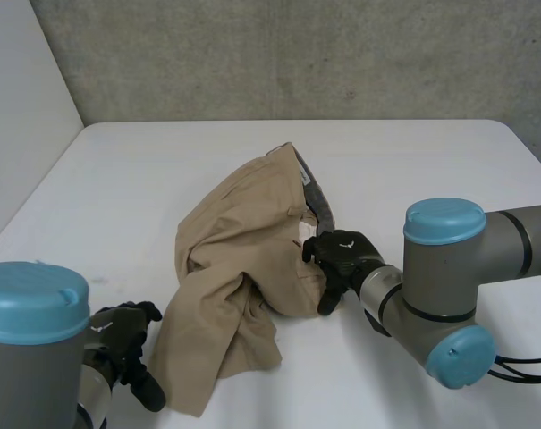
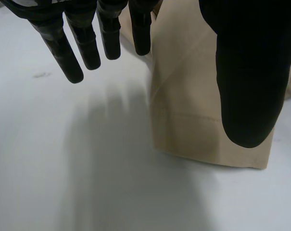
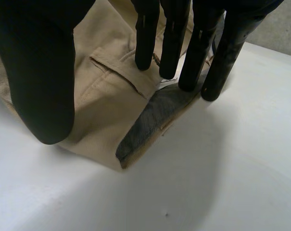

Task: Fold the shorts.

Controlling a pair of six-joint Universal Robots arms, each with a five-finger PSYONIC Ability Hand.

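Observation:
The tan shorts (image 1: pixel 239 241) lie crumpled in the middle of the white table (image 1: pixel 413 161), one leg trailing toward the front. My right hand (image 1: pixel 343 257) is at the shorts' right edge by the waistband. In the right wrist view its fingers (image 3: pixel 173 38) are straight over the back pocket (image 3: pixel 119 72) and the grey-lined waistband (image 3: pixel 150 120), with the thumb (image 3: pixel 39 72) spread apart from them. My left hand (image 1: pixel 122 344) hovers just left of the trailing leg. Its straight fingers (image 2: pixel 63 48) are above bare table and its thumb (image 2: pixel 251 72) is over the leg hem (image 2: pixel 193 130).
A grey wall (image 1: pixel 297 54) stands behind the table and a white panel (image 1: pixel 20 107) stands at its left. Bare table surface lies on all sides of the shorts.

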